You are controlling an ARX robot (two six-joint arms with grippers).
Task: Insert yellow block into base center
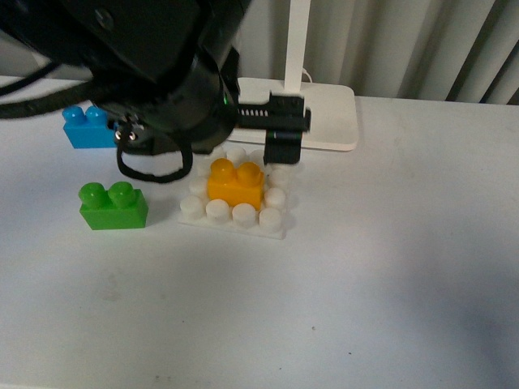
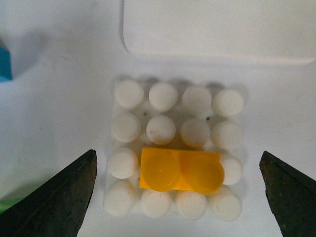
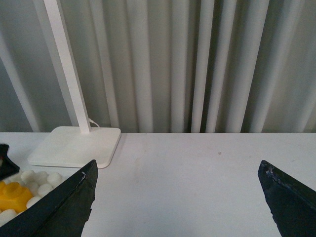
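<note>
The yellow block [image 1: 235,185] sits on the white studded base [image 1: 231,217], over two middle studs, with white studs around it. My left gripper [image 1: 237,158] hangs open just above the base, and one black finger [image 1: 284,142] shows beside the block. In the left wrist view the block [image 2: 180,171] lies on the base [image 2: 126,129] between my open gripper's [image 2: 177,165] wide-apart fingers [image 2: 64,202], which do not touch it. My right gripper [image 3: 177,177] is open and empty over bare table, with the block [image 3: 12,195] at the edge of its view. It is out of the front view.
A green two-stud brick [image 1: 113,205] lies left of the base. A blue brick [image 1: 85,126] lies further back left, partly behind my arm. The white lamp stand [image 1: 324,113] and its post stand right behind the base. Grey curtains close the back.
</note>
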